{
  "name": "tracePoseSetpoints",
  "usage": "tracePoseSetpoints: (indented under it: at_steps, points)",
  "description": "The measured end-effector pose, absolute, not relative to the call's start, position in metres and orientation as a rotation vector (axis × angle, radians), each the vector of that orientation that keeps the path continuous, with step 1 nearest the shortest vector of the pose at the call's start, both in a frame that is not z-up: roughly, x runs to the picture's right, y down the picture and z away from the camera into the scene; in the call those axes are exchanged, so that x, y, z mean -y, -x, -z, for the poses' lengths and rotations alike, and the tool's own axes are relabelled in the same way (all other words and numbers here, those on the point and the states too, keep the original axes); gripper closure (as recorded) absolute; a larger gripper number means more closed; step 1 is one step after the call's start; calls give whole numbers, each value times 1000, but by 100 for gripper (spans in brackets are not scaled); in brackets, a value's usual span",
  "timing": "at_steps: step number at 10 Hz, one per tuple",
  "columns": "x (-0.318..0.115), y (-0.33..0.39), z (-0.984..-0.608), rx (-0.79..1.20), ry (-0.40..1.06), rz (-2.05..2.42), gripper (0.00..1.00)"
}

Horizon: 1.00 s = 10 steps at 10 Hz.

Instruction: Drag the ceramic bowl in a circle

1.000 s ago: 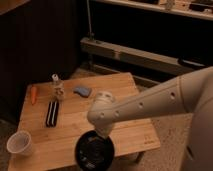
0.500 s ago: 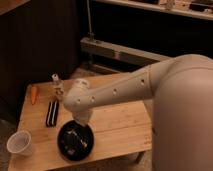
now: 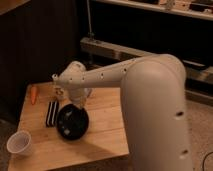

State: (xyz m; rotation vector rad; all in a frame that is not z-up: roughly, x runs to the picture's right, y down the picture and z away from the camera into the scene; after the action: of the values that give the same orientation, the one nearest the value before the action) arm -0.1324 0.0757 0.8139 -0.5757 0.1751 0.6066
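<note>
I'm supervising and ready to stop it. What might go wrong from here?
The glossy black ceramic bowl, with the gripper shut at its far rim, is held up right beside the dark striped rectangular block; circling toward it may shove it. The translucent white plastic cup stands near the wooden table's front corner and might be knocked off.

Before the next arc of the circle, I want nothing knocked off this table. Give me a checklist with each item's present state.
1. The gripper is at the ceramic bowl's far rim, jaws shut: ok.
2. Rim actually clamped: ok.
3. Bowl fully on the table: no, held up in the air.
4. Gap between bowl and black case: not ok, almost none.
5. The white cup stands apart near the table's front corner: ok.
</note>
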Motion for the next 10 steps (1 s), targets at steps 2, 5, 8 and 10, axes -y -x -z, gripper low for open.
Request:
tracePoseSetpoints:
  at_steps: [2,5,8,10]
  points:
    - [-71,108,-839,-236,588,-650,86]
    - [-85,36,-859,-349,603,-736,86]
    - [-105,-41,-857,-439,598,-810,86]
    - [-126,-90,-848,-491,585,-843,86]
